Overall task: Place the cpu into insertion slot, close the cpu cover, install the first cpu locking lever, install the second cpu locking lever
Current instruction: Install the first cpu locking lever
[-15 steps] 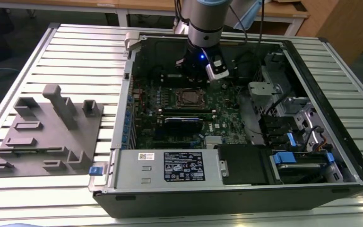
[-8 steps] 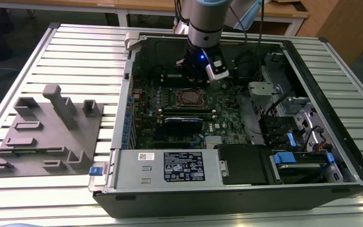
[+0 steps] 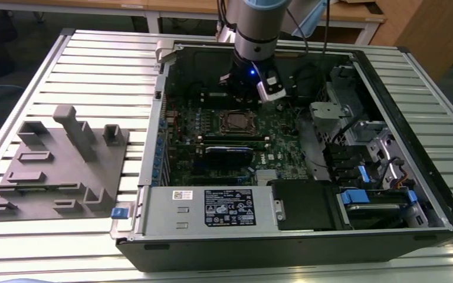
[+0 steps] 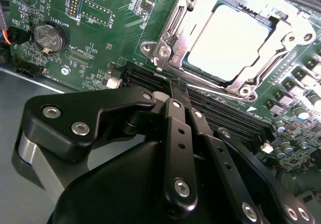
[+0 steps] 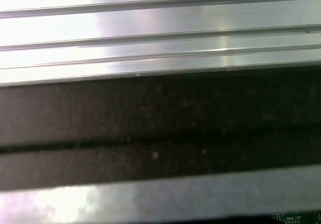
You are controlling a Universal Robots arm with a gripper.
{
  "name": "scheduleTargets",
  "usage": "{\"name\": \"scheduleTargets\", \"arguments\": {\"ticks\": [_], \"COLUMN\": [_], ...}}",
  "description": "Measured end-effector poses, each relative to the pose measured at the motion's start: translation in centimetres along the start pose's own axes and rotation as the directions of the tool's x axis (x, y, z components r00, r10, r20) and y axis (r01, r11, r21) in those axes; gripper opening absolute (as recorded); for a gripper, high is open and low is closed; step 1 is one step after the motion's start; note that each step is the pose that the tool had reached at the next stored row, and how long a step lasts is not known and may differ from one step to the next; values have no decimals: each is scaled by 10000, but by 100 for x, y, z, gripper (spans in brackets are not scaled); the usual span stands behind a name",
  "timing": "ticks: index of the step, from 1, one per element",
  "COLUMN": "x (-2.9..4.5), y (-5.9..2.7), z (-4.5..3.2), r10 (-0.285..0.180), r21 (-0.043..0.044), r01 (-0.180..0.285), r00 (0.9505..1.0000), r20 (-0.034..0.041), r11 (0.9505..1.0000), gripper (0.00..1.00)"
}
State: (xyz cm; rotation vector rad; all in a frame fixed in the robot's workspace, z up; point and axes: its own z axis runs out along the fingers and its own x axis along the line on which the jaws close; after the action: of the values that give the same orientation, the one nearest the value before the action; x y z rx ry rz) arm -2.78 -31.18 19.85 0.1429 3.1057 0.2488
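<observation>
In the second wrist view our tool [image 4: 173, 91] has its fingers pressed together, tips at the edge of the cpu cover [image 4: 168, 38]. The cover lies flat around the cpu [image 4: 225, 40]. In the exterior view, the insertion slot [image 3: 235, 122] sits upper centre of the frame, inside the open computer case [image 3: 289, 250] on the slatted surface [image 3: 92, 65].
</observation>
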Motion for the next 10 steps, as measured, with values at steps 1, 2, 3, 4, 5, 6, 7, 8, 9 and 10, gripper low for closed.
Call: {"name": "scheduleTargets", "arguments": {"ticks": [1,2,3,4,5,6,7,8,9,10], "x": [0,-1,-1,-1,-1,-2,-2,-2,-2,-3], "y": [-3,-5,-7,-10,-14,-17,-20,-22,-24,-27], "z": [0,-1,-1,-1,-2,-3,-3,-3,-4,-4], "r10": [0,1,2,2,3,4,5,6,6,7], "r21": [-26,-43,-59,-81,-112,-146,-174,-202,-227,-251], "r01": [0,-1,-2,-2,-3,-4,-5,-6,-7,-8], "r00": [10000,10000,10000,10000,10000,10000,10000,10000,10000,10000], "r20": [-2,-3,-4,-6,-9,-12,-15,-18,-20,-22], "r11": [10000,10000,10000,10000,9999,9999,9998,9998,9997,9997], "gripper": [11,11,11,11,11,11,11,11,11,11]}}
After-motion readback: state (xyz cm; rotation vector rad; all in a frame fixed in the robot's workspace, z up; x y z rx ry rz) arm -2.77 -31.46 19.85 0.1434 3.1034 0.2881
